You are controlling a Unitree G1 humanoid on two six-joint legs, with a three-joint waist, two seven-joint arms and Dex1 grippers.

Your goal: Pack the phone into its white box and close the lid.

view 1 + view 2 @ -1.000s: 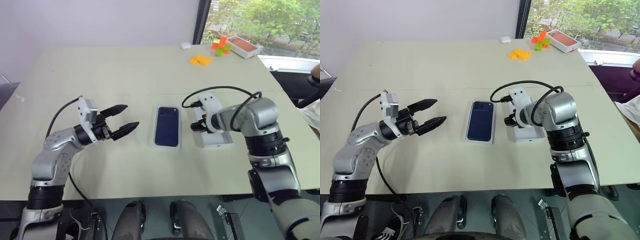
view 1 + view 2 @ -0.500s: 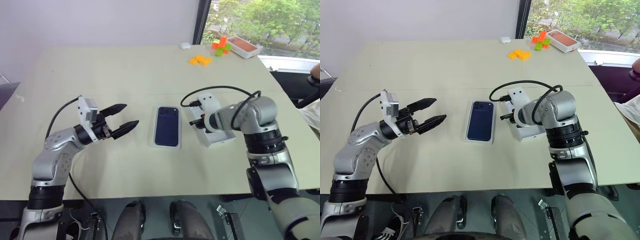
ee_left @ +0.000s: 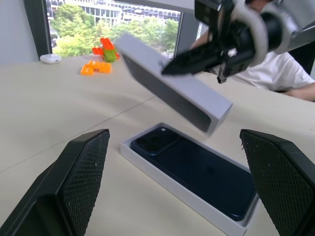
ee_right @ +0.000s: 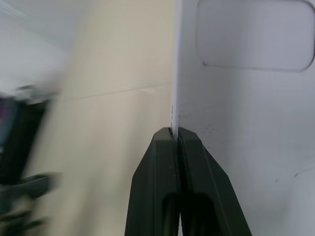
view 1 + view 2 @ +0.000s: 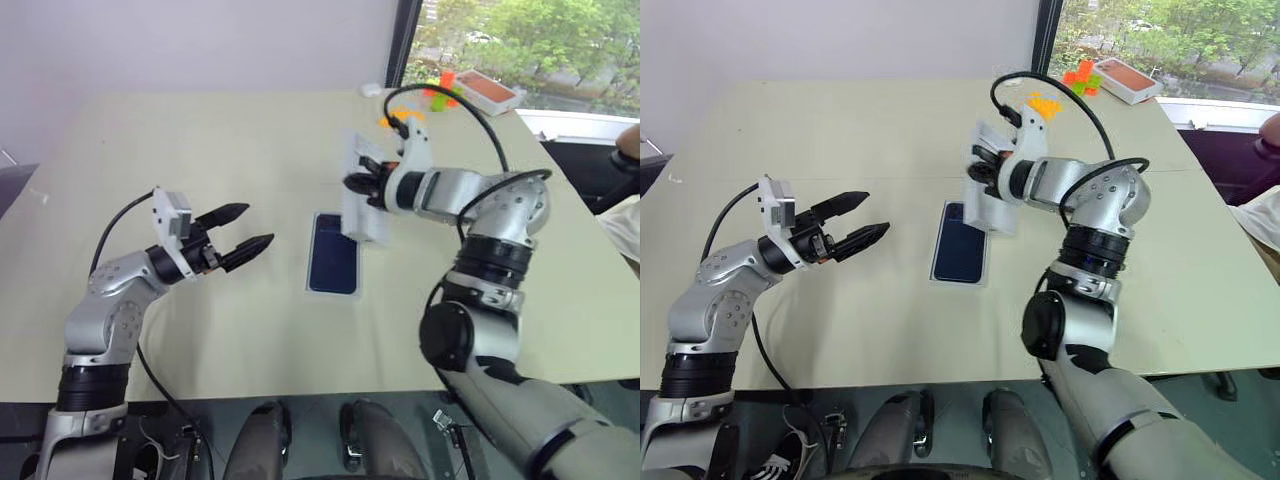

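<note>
The dark blue phone (image 5: 333, 252) lies flat in the white box (image 5: 333, 293) at the middle of the table. My right gripper (image 5: 360, 182) is shut on one thin wall of the white lid (image 5: 364, 205). It holds the lid tilted in the air just above the far end of the phone. In the right wrist view the fingers (image 4: 189, 147) pinch that wall, and the lid's inner face (image 4: 246, 123) has a rounded recess. My left gripper (image 5: 258, 225) hovers open to the left of the box, pointing at it, with nothing between its fingers.
Orange and green blocks (image 5: 440, 88), a small white object (image 5: 370, 90) and a flat orange-topped case (image 5: 488, 92) lie at the far right corner of the table. A person's sleeve (image 5: 625, 220) shows past the table's right edge.
My right gripper has shut on the lid's wall and carried it up from the table, leftward, to above the phone. The left arm has stayed put.
</note>
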